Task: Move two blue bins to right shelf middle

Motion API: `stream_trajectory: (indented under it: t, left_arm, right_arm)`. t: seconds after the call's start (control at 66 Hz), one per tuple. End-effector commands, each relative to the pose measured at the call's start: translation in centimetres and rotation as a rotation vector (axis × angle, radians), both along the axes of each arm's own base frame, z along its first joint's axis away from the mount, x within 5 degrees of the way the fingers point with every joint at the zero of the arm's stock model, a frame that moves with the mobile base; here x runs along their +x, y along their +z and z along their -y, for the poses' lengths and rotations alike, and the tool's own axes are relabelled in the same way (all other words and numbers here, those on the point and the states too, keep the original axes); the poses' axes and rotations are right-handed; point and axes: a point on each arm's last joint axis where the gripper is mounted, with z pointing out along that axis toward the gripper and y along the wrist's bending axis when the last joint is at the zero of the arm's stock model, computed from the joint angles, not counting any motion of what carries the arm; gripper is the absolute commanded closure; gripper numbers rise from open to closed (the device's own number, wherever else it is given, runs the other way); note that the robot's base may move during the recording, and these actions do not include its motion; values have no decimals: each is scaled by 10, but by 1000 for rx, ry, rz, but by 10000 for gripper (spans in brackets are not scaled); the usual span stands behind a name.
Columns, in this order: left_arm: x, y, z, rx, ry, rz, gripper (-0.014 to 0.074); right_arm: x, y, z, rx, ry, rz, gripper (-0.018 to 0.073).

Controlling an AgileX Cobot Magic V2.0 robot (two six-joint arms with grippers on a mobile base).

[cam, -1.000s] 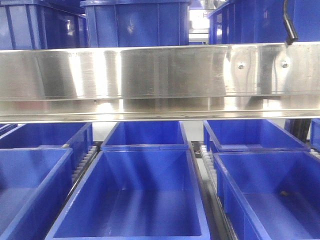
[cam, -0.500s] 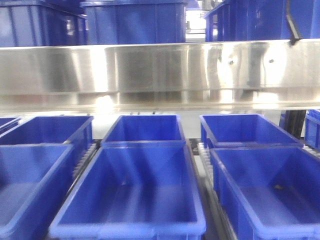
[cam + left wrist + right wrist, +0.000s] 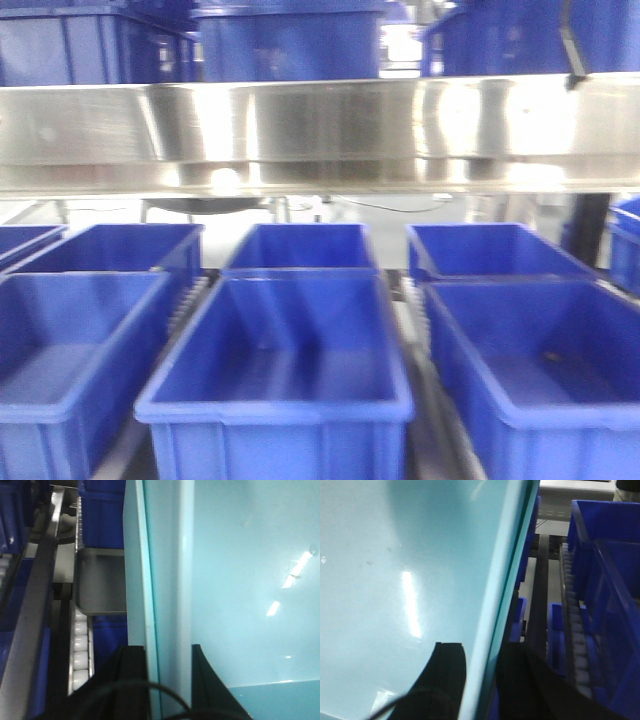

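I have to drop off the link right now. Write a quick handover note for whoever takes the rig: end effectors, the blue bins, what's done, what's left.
Left end effector: fingers straddle the left wall of a light-blue bin, apparently clamped.
Right end effector: same on the right wall.
That bin is in front of the rack, out of the front camera's view, with darker blue bins behind it. Whether it is resting on anything cannot be told.
Done: two-arm grasp on the first bin.
Left: carry it to the right shelf's middle level, which is not in view, then repeat with a second bin.
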Motion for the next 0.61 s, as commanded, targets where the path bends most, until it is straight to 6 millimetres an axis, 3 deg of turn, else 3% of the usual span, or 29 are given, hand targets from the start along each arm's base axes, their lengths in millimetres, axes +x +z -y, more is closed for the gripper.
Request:
stream_trajectory:
  t: [0.0, 0.591]
  left_arm:
    - [-9, 24, 7, -138, -27, 117, 707]
    - [-6, 23, 7, -140, -23, 119, 707]
  right_arm:
    - [-4, 12, -2, 32, 30, 86, 712]
    - [-4, 13, -2, 34, 31, 90, 712]
